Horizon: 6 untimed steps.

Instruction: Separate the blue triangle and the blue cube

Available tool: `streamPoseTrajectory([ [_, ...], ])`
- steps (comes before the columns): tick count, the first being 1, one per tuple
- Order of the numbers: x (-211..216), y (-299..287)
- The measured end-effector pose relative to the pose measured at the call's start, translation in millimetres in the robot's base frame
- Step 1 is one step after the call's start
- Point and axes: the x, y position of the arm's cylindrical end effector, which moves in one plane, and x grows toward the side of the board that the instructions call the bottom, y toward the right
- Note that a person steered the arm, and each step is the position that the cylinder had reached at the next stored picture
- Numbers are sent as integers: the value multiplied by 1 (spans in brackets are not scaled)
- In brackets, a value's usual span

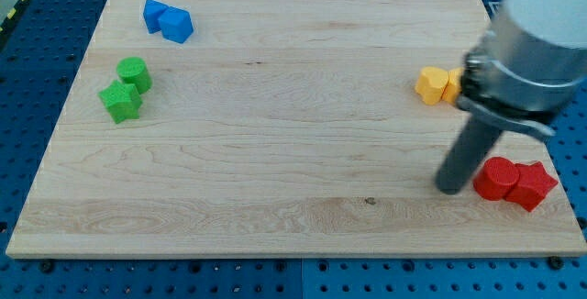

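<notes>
My tip (451, 189) rests on the desk (293, 152) just left of the red blocks (515, 182) (the tool is a bare rod, grasping nothing). The blue triangle (154, 14) and blue cube (176, 25) touch, far away at the view's top left, not yet separated.

A pale wooden board (275, 134) carries everything. At its top left lie the blue triangle (154, 14) and blue cube (177, 26), touching. Below them sit two green blocks (127, 89). At the right are yellow blocks (437, 84) and, lower, two red blocks (515, 182). My tip (449, 189) rests just left of the red ones.
</notes>
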Motion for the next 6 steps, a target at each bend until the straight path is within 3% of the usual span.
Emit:
streamPoseTrajectory([
  [1, -27, -54],
  [2, -76, -66],
  [4, -76, -66],
  [6, -96, -146],
])
